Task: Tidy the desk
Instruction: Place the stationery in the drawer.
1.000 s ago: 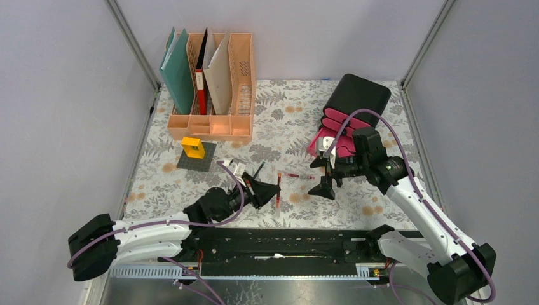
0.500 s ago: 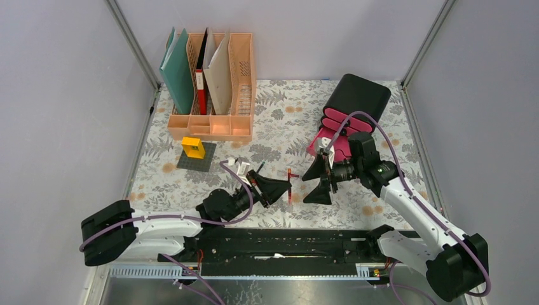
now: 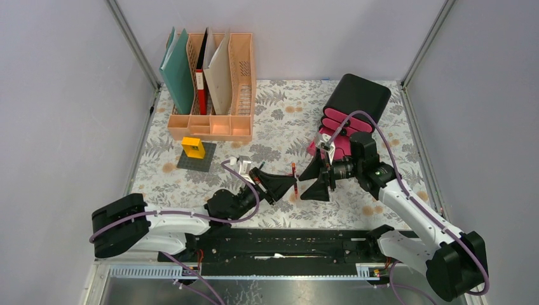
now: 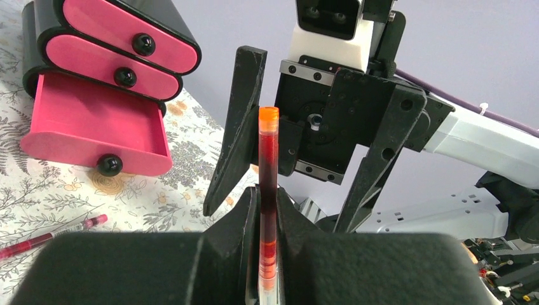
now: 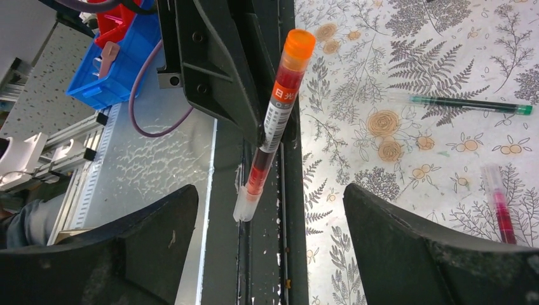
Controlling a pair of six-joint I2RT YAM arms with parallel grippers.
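Grey walls close in a large flat bench (image 3: 279, 114) draped in white cloth printed with grey ferns and tan-orange flowers; it fills the floor of the enclosure, with two white arms reaching over its near half. At the back left stands one peach plastic file rack (image 3: 242, 76) with slotted walls, holding upright files in teal, red and beige. Just in front of it, one small yellow block (image 3: 193, 147) sits on one dark grey square mat (image 3: 185, 162). At the back right is one rounded black drawer box (image 3: 356, 95) with three glossy pink drawers, each with a round black knob; the lowest drawer is pulled out. Three pens show. The left claw (image 4: 267, 210) is pressed together on one slim clear-barrelled red-ink pen (image 4: 268, 152) with an orange cap, pinching it near the middle of the barrel so it sticks out on both sides of the black fingers. The right claw (image 3: 310, 181) faces it, spread wide, one tapered black finger on either side of that pen and neither touching it. A second red pen (image 4: 51, 236) and one green pen (image 5: 470, 105) lie flat on the cloth, apart from each other.
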